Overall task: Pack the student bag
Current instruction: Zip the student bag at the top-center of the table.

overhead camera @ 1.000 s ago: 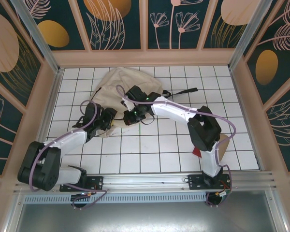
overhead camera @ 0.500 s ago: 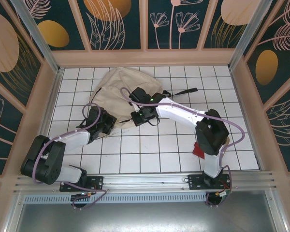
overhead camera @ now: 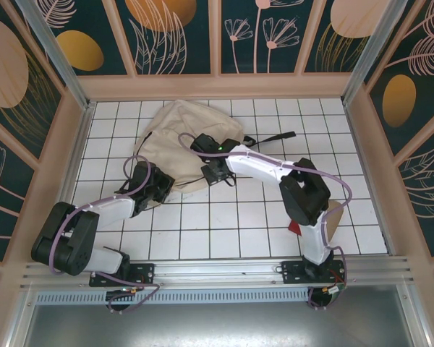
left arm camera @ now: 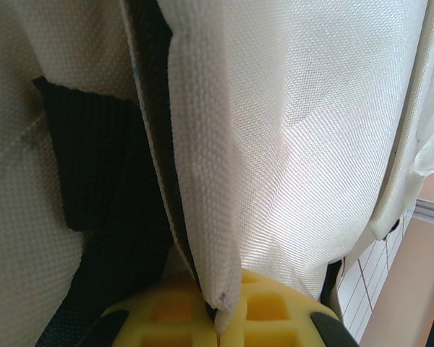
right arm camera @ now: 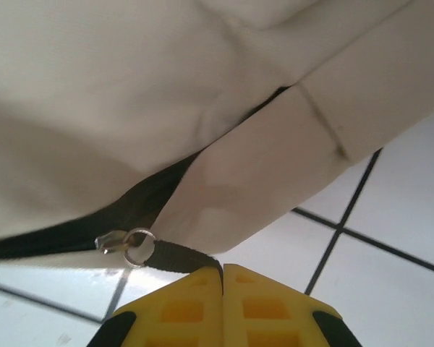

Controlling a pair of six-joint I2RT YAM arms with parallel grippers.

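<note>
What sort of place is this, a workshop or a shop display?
Probably a robot test booth: two arms bolted to a metal rail, a white gridded table, patterned panel walls enclosing it.

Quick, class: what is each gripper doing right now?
Left gripper: closed, pinching a fabric edge of the student bag.
Right gripper: closed on the bag's zipper pull.

Lab-style robot test cell: white gridded tabletop [overhead camera: 224,231], aluminium rail [overhead camera: 217,269], floral-printed wall panels [overhead camera: 260,36].
</note>
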